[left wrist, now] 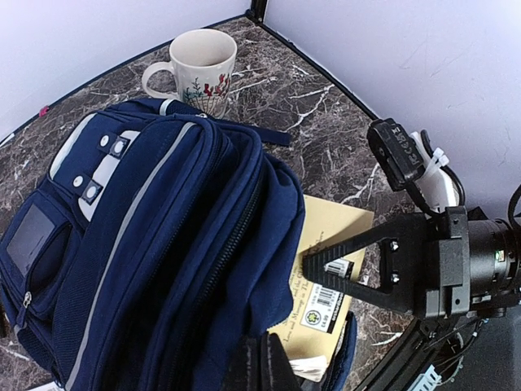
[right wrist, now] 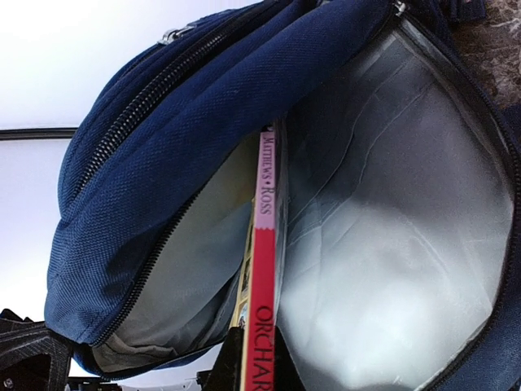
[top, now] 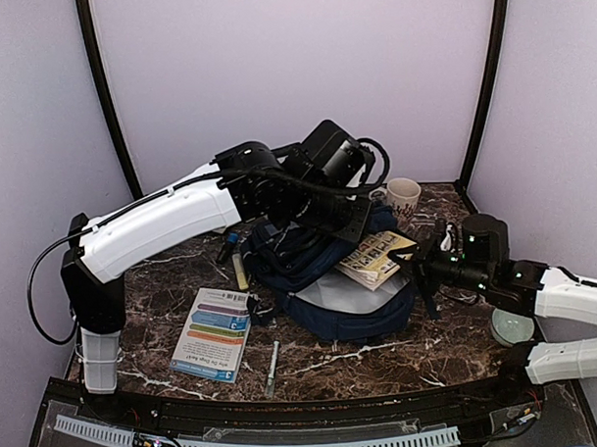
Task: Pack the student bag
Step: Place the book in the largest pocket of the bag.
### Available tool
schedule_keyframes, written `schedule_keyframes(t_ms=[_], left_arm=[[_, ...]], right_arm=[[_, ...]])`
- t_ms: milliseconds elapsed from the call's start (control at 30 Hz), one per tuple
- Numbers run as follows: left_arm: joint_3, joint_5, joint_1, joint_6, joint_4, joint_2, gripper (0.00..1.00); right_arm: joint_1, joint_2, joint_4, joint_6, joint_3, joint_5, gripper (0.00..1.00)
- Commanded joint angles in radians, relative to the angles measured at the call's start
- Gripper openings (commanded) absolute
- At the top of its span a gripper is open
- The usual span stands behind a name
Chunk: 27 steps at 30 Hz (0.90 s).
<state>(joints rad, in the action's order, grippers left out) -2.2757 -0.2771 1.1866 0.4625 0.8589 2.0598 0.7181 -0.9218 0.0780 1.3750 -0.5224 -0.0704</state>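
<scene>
The bag point(top: 333, 306) lies in the middle of the desk point(top: 382, 363), its main compartment gaping toward 3 o'clock in the top view. The left wrist view shows its front pockets and grey stripe facing up.

The left claw point(left wrist: 260, 362) reaches over from 9 o'clock. Its fingers are pressed together on a fold of the bag's fabric at the upper rim of the opening, holding that rim raised.

The right claw point(top: 410, 262) comes in from 3 o'clock and is clamped on a book point(top: 376, 258). The book has a tan cover and a red-and-pink spine (the letters "ORCHAR" show in the right wrist view). Its far end sits inside the mouth of the bag against the pale lining, and the rest sticks out toward the right arm.

A white mug point(top: 403, 194) with a floral print stands upright on the desk at 1 o'clock from the bag, just beside it. A booklet point(top: 212, 334) with coloured bands lies flat at 8 o'clock, and a pen point(top: 273, 367) lies at 7 o'clock, near the booklet's corner.
</scene>
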Motion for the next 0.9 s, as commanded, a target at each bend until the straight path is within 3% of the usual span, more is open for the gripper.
schedule_keyframes(t_ms=[0,167,300,433,600,733,867], left_arm=[[0.006,0.004,0.005,-0.020,-0.088,-0.098,0.00],[0.025,0.006,-0.001,-0.038,-0.093,-0.102,0.00],[0.048,0.018,-0.032,-0.042,-0.092,-0.108,0.00],[0.046,0.035,-0.055,-0.062,-0.108,-0.114,0.00],[0.034,0.025,-0.079,-0.096,-0.117,-0.114,0.00],[0.022,0.024,-0.090,-0.108,-0.103,-0.112,0.00],[0.041,0.021,-0.091,-0.085,-0.080,-0.113,0.00]], right_arm=[[-0.002,0.062,0.108,0.027,0.052,0.076,0.00],[-0.002,0.059,0.140,0.032,0.082,0.099,0.00],[-0.001,-0.041,0.231,0.023,0.063,0.064,0.00],[0.001,-0.159,0.219,-0.055,-0.045,0.078,0.00],[0.001,-0.350,0.356,-0.087,-0.173,0.089,0.00],[-0.002,-0.482,0.373,-0.159,-0.296,0.039,0.00],[-0.005,-0.535,0.426,-0.167,-0.313,0.012,0.00]])
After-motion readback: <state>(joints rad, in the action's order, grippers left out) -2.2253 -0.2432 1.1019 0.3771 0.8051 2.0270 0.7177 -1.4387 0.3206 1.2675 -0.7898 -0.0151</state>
